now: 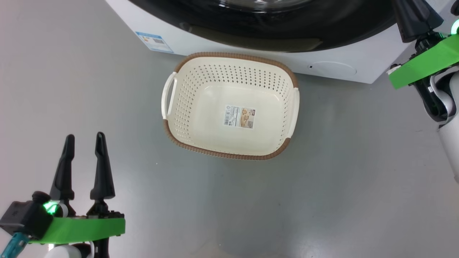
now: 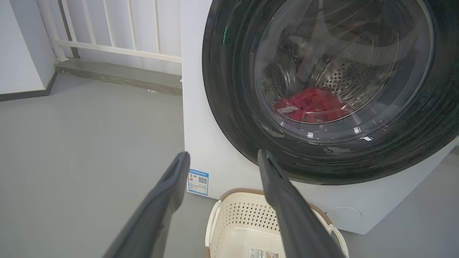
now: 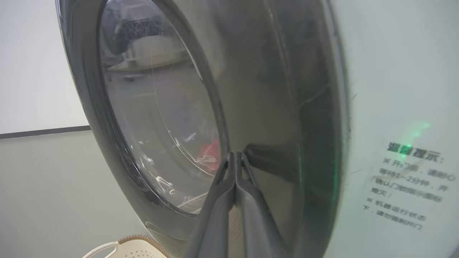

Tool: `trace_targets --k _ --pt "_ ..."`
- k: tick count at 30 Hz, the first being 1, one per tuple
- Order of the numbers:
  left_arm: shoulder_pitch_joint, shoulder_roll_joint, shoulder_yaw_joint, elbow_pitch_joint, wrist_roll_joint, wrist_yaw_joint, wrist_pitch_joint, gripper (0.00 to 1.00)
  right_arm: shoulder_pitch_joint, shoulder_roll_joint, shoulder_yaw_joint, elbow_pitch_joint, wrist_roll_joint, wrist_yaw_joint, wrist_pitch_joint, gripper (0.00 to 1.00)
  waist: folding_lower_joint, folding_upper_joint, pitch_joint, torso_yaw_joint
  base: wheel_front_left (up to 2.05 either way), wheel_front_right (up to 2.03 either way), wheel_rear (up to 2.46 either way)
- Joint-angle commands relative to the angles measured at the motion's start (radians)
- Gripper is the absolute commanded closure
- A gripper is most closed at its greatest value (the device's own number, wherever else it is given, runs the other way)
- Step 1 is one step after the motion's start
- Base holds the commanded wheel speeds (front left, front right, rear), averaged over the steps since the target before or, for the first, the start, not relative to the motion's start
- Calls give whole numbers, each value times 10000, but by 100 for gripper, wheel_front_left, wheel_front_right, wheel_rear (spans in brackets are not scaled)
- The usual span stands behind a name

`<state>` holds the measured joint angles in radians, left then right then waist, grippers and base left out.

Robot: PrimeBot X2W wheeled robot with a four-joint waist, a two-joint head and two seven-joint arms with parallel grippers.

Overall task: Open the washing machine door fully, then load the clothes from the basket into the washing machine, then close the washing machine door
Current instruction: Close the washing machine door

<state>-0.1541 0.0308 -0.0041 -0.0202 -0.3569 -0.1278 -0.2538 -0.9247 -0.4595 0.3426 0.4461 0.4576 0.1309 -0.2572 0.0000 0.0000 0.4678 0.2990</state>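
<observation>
The cream basket (image 1: pixel 229 55) stands empty on the grey floor before the white washing machine (image 1: pixel 340 68), a label on its bottom. The glossy black washing machine door (image 2: pixel 229 89) lies flat against the machine front. Through its glass, the red clothes (image 2: pixel 312 105) lie in the steel drum. My left gripper (image 1: pixel 84 139) hangs open at the lower left, short of the basket (image 2: pixel 244 218), nothing between its fingers (image 2: pixel 168 186). My right gripper (image 3: pixel 236 156) is shut, its tips at the door's black rim (image 3: pixel 287 107); whether they touch it I cannot tell. The right gripper (image 1: pixel 408 10) is at the machine's right corner.
A blue sticker (image 1: pixel 155 41) marks the machine's lower left corner. A notice with dark lettering (image 3: pixel 412 186) is on the white front beside the door. A white railing (image 2: pixel 118 46) above a low step stands left of the machine. Grey floor surrounds the basket (image 3: pixel 132 247).
</observation>
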Motion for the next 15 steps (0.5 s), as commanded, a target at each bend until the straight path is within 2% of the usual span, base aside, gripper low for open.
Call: trace_targets --k 1,15 --pt "-123 195 335 -236 -86 -29 -80 0 -175 -67 -81 -101 23 -2 -46 100 0 0 132 117 0 0 0" --pt "-142 195 421 -138 -52 -29 -80 0 -308 186 2 265 -72 -2 -46 100 0 0 -118 20 0 0 0"
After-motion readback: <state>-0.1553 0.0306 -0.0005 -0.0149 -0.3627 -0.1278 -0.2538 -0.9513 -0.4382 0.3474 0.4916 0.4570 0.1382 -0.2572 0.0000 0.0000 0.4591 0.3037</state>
